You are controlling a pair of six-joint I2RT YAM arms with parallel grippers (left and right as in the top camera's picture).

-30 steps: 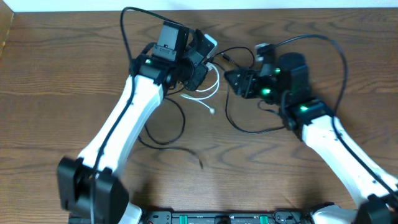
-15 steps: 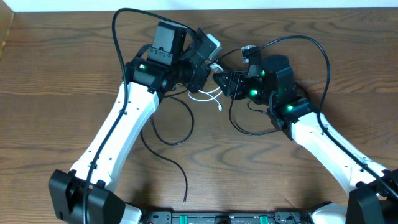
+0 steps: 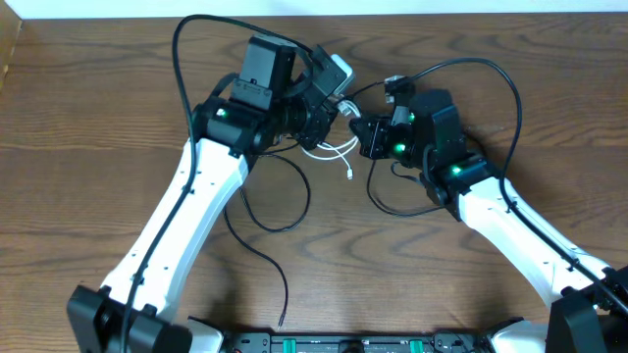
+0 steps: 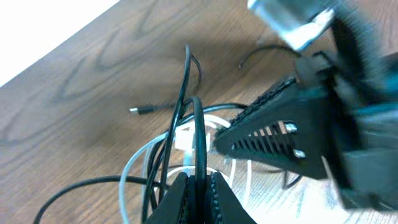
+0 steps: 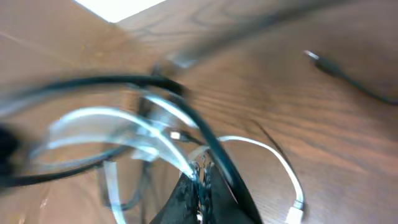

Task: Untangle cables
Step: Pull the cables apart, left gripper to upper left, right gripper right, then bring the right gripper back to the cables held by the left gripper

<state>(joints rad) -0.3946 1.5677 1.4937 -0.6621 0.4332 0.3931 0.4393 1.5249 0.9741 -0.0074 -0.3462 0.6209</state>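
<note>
The white cable (image 3: 339, 150) and the longer black cable (image 3: 294, 211) lie tangled at mid-table between my two grippers. My left gripper (image 3: 329, 116) is shut on the black cable (image 4: 198, 134), which runs up out of its jaws; white cable loops (image 4: 127, 180) hang beside it. My right gripper (image 3: 361, 132) is shut on a strand of the white cable (image 5: 273, 155), and the black cable (image 5: 214, 149) crosses just beside its jaws. The two grippers nearly touch. The white plug end (image 3: 351, 176) hangs free. The black cable's tail (image 3: 281, 319) reaches the front edge.
Thick black robot cables arch over both arms (image 3: 182, 69) (image 3: 510, 88). A black plug end (image 5: 323, 62) lies on the wood beyond the right gripper. A black rail (image 3: 334, 343) runs along the front edge. The right gripper's body (image 4: 280, 137) fills the left wrist view's right side.
The right gripper has moved left and now sits close to the left gripper. The left arm shifted a little, and the black cable's loose tail has swung toward the front edge.
</note>
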